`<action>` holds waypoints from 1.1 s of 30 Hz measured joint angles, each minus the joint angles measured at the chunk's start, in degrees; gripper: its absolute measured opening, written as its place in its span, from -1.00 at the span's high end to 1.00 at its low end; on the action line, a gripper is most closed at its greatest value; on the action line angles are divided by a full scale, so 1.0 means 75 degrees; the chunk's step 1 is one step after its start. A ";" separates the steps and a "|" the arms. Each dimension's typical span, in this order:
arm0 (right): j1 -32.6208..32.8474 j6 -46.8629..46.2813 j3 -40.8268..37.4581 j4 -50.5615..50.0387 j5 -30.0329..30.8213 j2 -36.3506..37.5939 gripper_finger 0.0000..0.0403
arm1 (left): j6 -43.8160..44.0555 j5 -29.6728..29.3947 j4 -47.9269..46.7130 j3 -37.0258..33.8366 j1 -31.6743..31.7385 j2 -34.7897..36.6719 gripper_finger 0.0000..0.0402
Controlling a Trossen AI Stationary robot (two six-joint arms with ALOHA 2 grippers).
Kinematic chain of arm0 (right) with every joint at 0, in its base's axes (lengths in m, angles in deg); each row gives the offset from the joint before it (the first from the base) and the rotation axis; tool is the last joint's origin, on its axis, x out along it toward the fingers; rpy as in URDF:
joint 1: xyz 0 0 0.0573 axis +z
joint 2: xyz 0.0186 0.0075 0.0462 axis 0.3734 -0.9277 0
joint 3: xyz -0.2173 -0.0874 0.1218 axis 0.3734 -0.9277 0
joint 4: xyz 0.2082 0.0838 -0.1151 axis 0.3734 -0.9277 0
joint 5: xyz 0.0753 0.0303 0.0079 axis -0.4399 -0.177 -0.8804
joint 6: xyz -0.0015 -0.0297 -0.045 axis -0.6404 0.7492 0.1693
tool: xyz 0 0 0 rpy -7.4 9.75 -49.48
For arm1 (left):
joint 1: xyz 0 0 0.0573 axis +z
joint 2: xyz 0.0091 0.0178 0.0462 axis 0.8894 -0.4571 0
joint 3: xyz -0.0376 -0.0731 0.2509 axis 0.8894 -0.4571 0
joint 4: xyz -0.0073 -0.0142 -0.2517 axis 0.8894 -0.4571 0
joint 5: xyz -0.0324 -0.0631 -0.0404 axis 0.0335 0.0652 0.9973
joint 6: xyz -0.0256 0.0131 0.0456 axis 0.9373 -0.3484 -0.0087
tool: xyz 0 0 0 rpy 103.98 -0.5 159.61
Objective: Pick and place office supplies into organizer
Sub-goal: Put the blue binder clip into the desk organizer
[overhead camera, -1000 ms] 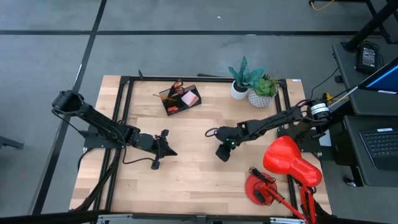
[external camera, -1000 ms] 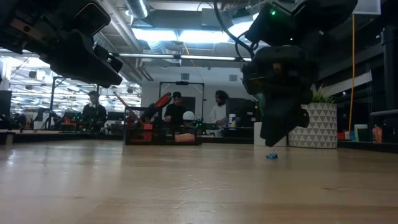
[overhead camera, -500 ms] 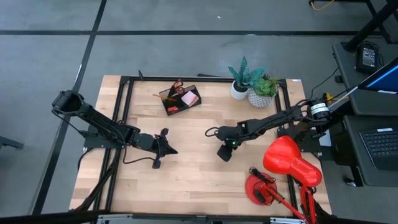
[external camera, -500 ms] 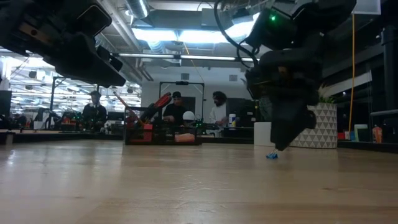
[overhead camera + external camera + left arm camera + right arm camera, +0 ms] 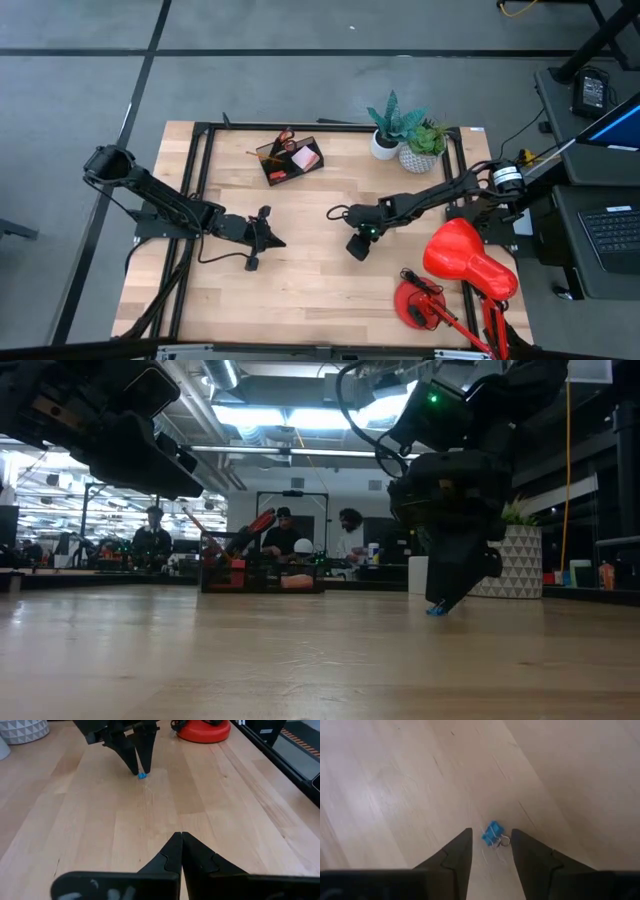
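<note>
Counter (image 5: 300, 290) from above: right hand (image 5: 357, 247) mid-counter, organizer (image 5: 289, 159) well apart beyond it, holding scissors and pink pad; two plant pots (image 5: 408, 148) and red lamp (image 5: 462, 262) flank its arm. Left hand (image 5: 270, 239) idle, well apart. Low view: right hand (image 5: 445, 603) tips down at blue binder clip (image 5: 435, 610), contact unclear; people far behind. Left wrist: left hand (image 5: 181, 840) fingers pressed together, clip (image 5: 142, 775) ahead. Right wrist: right hand (image 5: 491, 842) spread, clip (image 5: 493, 834) between fingers, ungripped.
</note>
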 joint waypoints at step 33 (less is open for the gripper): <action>0.0003 0.0227 -0.0008 0.0003 -0.0018 0.0015 0.99 | 0.0003 0.0003 -0.0003 0.0000 0.0000 0.0000 0.99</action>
